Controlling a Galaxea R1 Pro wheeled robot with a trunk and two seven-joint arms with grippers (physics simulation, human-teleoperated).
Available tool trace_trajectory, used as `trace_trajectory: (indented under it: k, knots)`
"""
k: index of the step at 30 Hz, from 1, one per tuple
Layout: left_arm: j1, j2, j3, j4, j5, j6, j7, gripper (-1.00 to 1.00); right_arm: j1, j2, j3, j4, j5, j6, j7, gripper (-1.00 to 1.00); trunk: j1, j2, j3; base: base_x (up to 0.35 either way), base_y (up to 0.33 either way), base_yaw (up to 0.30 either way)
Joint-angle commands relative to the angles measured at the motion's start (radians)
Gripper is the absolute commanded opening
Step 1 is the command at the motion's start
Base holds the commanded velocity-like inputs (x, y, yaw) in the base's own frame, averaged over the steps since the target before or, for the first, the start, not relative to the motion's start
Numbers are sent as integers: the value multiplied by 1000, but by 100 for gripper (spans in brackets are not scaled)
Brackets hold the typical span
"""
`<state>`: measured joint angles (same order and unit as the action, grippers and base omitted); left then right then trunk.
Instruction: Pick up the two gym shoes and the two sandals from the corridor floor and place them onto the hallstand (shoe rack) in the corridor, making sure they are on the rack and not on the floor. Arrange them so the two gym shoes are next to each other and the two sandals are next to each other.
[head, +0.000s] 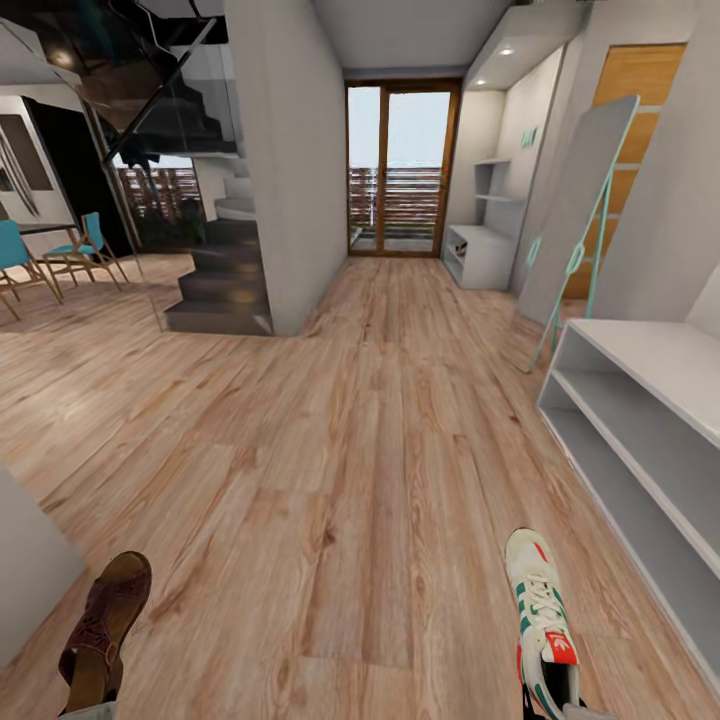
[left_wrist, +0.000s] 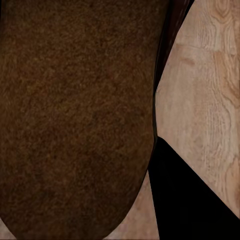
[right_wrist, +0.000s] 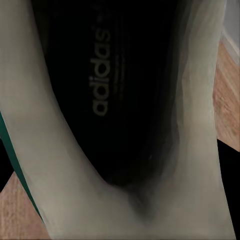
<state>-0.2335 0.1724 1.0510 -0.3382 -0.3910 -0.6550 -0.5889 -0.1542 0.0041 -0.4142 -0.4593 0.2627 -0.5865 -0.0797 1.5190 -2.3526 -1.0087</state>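
Brown sandal up off the floor at the left arm's end, toe pointing ahead; seen close from the left wrist, suede filling most of the frame. Left grip itself hidden, so cannot tell how far open. White sneaker likewise raised at the right arm's end, its dark insole seen from the right wrist. Right grip also hidden, opening impossible to tell. Rack just right of the sneaker, both shelves bare.
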Motion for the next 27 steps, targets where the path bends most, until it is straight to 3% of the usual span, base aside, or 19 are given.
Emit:
trace_trajectory:
  k: [1, 12, 13, 14, 15, 18, 27]
  knots:
    - [-1, 1, 8, 0, -9, -5, -5, -100, -1, 0, -3, 1, 10, -3, -6, -100, 0, 0, 1, 337, 0, 0]
    - [-1, -15, -4, 11, -19, -9, -8, -100, -1, 0, -3, 2, 10, -3, -6, -100, 0, 0, 18, 337, 0, -25]
    - [-1, -19, -14, 13, -20, -9, -9, -100, -1, 0, -3, 2, 10, -3, -6, -100, 0, 0, 19, 337, 0, -96]
    - [-1, -40, -62, 15, -21, -9, -10, -100, -1, 0, -3, 3, 10, -3, -6, -100, 0, 0, 21, 337, 0, -106]
    - [-1, -45, -75, 15, -21, -9, -10, -100, -1, 0, -3, 3, 10, -3, -6, -100, 0, 0, 22, 337, 0, -107]
    - [-1, -81, -176, 16, -20, -7, -6, -100, -1, 0, -3, 4, 10, -3, -6, -100, 0, 0, 27, 337, 0, -110]
    - [-1, -88, -203, 26, -17, -5, -4, -100, -1, 0, -5, 12, 10, -3, -7, -100, 0, 0, 41, 337, 0, -111]
